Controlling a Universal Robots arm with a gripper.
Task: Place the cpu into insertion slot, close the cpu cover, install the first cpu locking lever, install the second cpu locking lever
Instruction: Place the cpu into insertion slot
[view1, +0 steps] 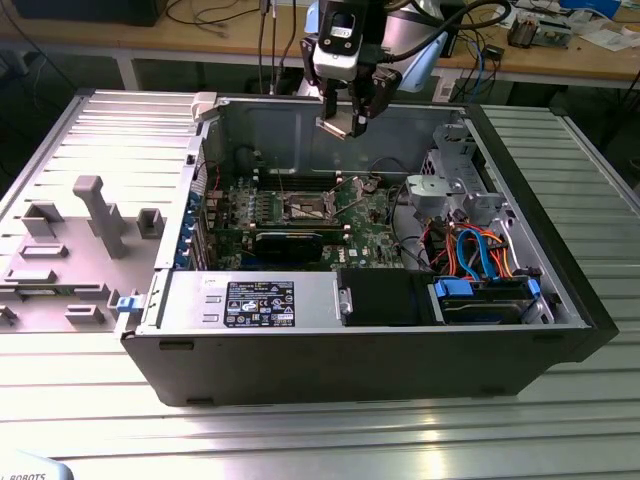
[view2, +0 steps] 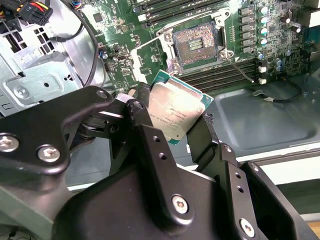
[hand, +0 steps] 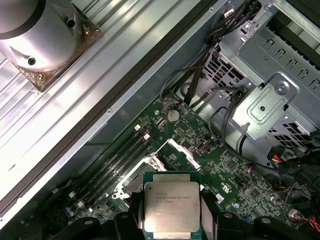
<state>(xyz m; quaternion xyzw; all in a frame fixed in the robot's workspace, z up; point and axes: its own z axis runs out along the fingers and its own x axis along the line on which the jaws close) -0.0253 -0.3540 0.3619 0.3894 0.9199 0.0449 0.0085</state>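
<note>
Exterior view shows the black two-fingered claw (view1: 347, 122) high over the open black metal computer case (view1: 350, 362), clamped on the small flat square silver-topped cpu (view1: 336, 126). In the second wrist view the square dark-centred insertion slot (view2: 196, 42) lies uncovered on the green motherboard (view2: 122, 52), well apart from the chip.

Beneath the fingers (view2: 142, 125) and the cpu (view2: 175, 112) they pinched, open air reached the uncovered insertion slot (view2: 196, 42). Beside them, the grey drive cage (view2: 35, 82) and black cables (view2: 94, 55) crowded one flank.
</note>
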